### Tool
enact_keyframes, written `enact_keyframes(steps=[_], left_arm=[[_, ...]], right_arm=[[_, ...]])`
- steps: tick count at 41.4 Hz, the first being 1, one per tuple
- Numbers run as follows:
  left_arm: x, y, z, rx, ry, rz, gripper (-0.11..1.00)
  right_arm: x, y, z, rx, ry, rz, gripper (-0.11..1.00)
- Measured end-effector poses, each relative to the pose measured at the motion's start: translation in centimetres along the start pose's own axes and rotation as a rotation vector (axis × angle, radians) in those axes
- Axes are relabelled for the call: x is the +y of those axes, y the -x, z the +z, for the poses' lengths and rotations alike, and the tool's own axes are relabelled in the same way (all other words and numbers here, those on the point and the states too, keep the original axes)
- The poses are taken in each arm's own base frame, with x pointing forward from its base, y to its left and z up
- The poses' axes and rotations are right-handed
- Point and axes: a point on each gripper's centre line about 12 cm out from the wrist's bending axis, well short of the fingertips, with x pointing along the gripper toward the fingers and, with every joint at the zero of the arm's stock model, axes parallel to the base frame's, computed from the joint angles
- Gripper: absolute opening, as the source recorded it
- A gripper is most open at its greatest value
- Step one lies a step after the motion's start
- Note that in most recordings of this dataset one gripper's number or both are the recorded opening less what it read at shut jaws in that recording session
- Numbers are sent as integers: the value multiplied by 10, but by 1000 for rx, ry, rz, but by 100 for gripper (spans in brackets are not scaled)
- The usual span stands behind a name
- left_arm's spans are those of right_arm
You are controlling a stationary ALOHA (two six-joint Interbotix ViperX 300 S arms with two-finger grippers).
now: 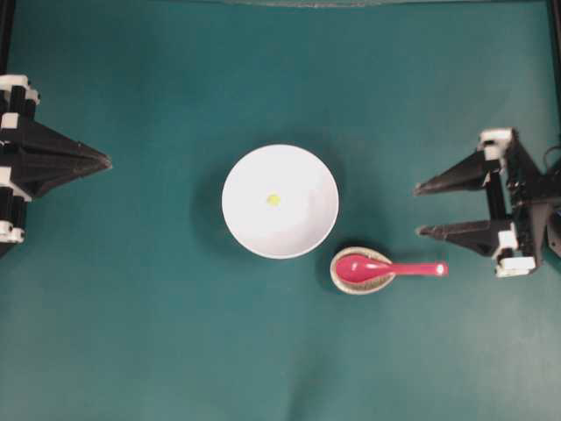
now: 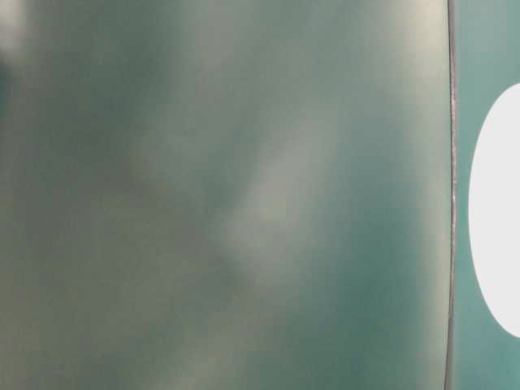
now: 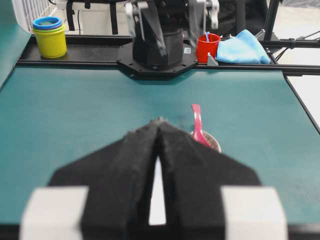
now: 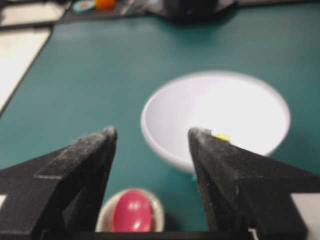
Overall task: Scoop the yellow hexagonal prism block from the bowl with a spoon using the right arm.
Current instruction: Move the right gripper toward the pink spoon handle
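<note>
The white bowl (image 1: 298, 230) stands at the table's middle, with the tiny yellow hexagonal prism block (image 1: 273, 199) lying inside it. Right of the bowl, the pink-red spoon (image 1: 396, 268) rests with its scoop in a small speckled dish (image 1: 337, 277) and its handle pointing right. My right gripper (image 1: 420, 210) is open beyond the handle's end, holding nothing. In the right wrist view the open right gripper (image 4: 153, 132) frames the bowl (image 4: 225, 100), the block (image 4: 223, 136) and the spoon's scoop (image 4: 131, 210). At the left edge, my left gripper (image 1: 107, 160) is shut and empty.
In the left wrist view the left gripper (image 3: 159, 121) faces the spoon (image 3: 196, 122) and the right arm's base (image 3: 157, 47). Behind the table sit stacked cups (image 3: 50, 37), a red cup (image 3: 207, 47) and a blue cloth (image 3: 243, 47). The table-level view is blurred.
</note>
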Motion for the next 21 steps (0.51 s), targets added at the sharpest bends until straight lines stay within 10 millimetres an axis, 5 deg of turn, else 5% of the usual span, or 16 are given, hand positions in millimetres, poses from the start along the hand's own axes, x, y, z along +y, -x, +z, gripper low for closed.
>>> enact_keyframes(steps=[21], left_arm=[[0,0,0,0,1,0,1]], right_arm=[[20,-14,-73,86,-12,-43,62]])
